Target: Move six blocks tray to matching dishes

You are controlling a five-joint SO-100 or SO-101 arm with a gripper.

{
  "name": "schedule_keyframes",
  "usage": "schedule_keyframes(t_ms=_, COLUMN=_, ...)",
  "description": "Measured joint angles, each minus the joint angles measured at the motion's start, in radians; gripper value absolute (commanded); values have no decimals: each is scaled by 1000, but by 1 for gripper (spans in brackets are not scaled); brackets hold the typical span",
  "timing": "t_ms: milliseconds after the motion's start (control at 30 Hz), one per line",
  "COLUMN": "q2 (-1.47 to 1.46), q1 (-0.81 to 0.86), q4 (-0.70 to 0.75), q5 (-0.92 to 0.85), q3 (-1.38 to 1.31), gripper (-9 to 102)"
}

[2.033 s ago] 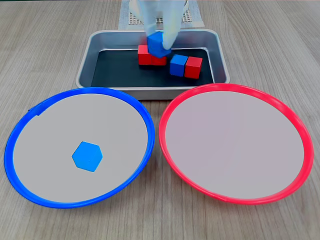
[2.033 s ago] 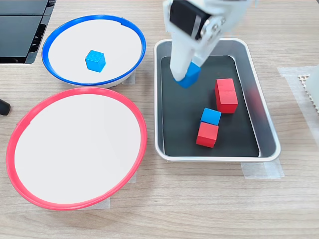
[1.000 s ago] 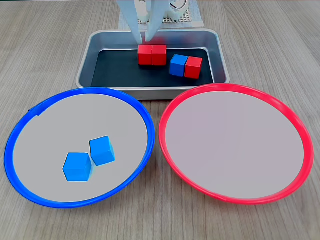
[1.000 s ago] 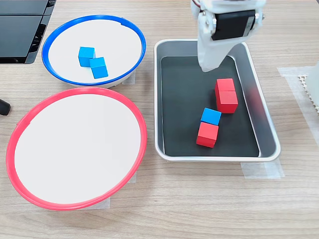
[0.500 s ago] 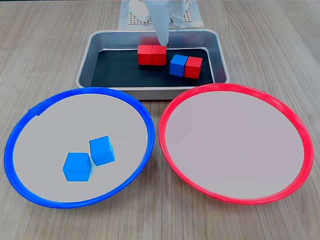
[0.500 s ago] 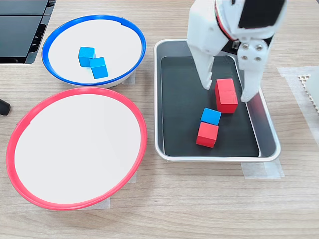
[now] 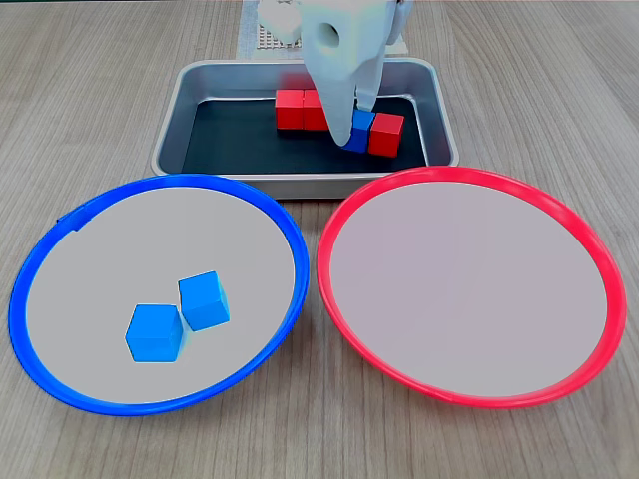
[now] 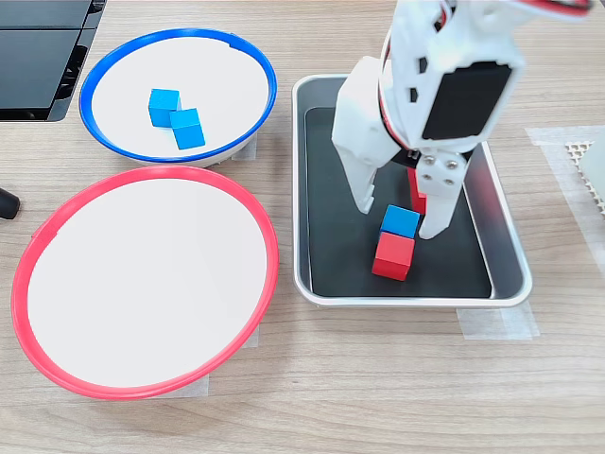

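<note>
The silver tray (image 7: 170, 120) (image 8: 406, 301) holds one blue cube (image 7: 356, 131) (image 8: 401, 221) touching a red cube (image 7: 386, 134) (image 8: 392, 257). Two more red cubes (image 7: 291, 110) sit side by side, partly behind the arm. My white gripper (image 7: 349, 125) (image 8: 399, 218) is open and lowered into the tray, with one finger on each side of the blue cube. Two blue cubes (image 7: 155, 332) (image 7: 205, 299) lie in the blue-rimmed dish (image 7: 150, 249) (image 8: 217, 76). Nothing is in the red-rimmed dish (image 7: 469, 289) (image 8: 142, 284).
A white mesh mat (image 7: 262, 38) (image 8: 588, 170) lies beyond the tray by the arm's base. A black device (image 8: 38, 57) sits at the table corner next to the blue dish. Tape (image 8: 492, 323) holds the tray's corner. Bare wooden table surrounds the dishes.
The blue cube held two seconds ago now lies in the blue dish beside the first. The open gripper has shifted from the red pair and dropped around the tray's blue cube.
</note>
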Motion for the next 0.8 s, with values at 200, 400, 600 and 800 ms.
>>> schedule_keyframes(t_ms=200, q2=-12, q1=-23, q4=-28, q5=41, q3=20, gripper=1)
schedule_keyframes(t_ms=400, q2=21, q1=-23, q4=140, q5=86, q3=-44, gripper=0)
schedule_keyframes(t_ms=600, q2=118, q1=64, q4=482, q5=224, q3=-270, gripper=0)
schedule_keyframes(t_ms=800, q2=28, q1=225, q4=319, q5=528, q3=-462, gripper=0)
